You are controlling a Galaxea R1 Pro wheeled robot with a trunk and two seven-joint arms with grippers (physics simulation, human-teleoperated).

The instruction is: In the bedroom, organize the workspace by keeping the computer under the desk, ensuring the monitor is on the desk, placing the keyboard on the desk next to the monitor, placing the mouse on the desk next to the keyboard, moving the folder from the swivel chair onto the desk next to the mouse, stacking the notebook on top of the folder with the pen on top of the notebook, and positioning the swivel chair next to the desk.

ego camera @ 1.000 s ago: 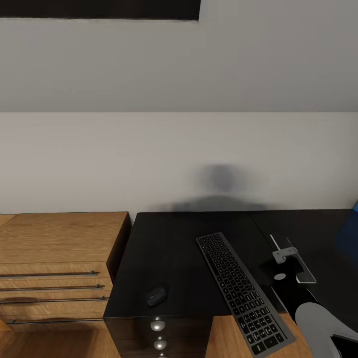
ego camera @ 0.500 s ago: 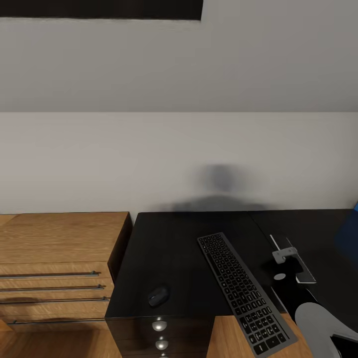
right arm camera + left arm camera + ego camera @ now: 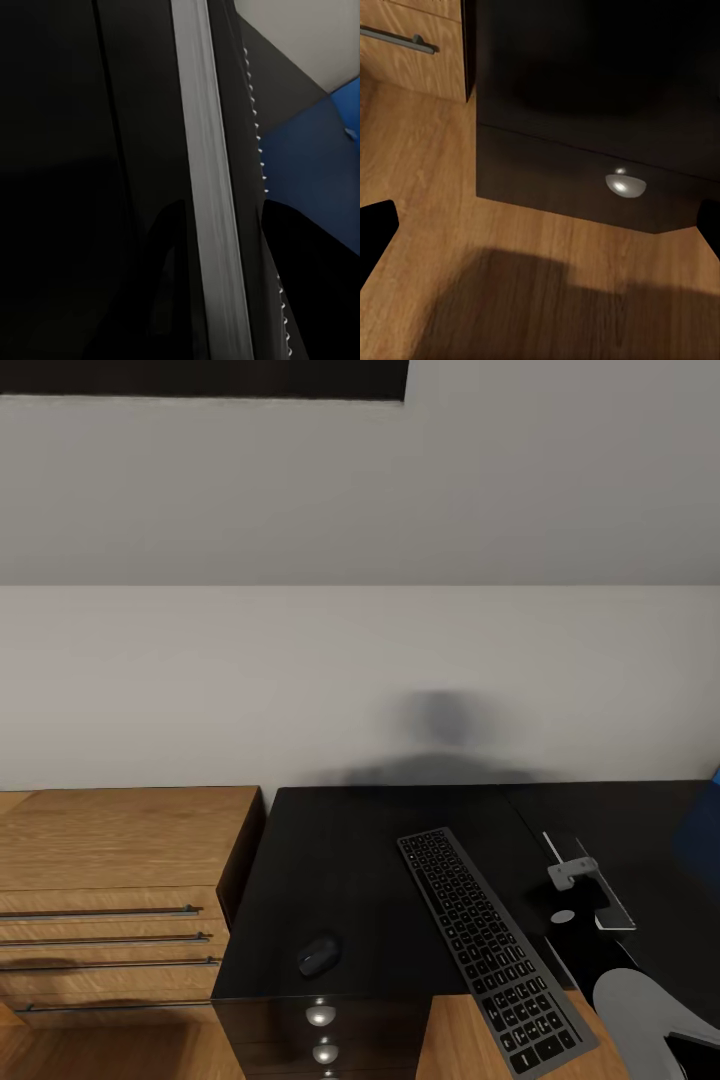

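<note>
The black desk [image 3: 340, 860] fills the lower middle of the head view. A slim dark grey keyboard [image 3: 480, 940] lies diagonally on it, its near end hanging past the front edge. Near the front left corner sits the mouse [image 3: 318, 954]. My right gripper [image 3: 575, 875] hovers over the desk's right part, shut on the thin dark notebook [image 3: 612, 905], held on edge. The right wrist view shows the notebook's pale page edge [image 3: 210, 187] running between the fingers, with the blue folder [image 3: 315, 150] behind. The folder [image 3: 705, 830] peeks in at the right border. My left gripper [image 3: 540, 225] is open, low before the drawer unit.
A black drawer unit with round silver knobs [image 3: 318, 1015] stands under the desk's left end; one knob [image 3: 624, 184] shows close up. A light wooden dresser [image 3: 120, 840] with bar handles adjoins the desk on the left. A pale wall rises behind. Wood floor [image 3: 450, 225] lies below.
The whole head view has shifted a few pixels. Nothing on the desk has moved and both arms hold still.
</note>
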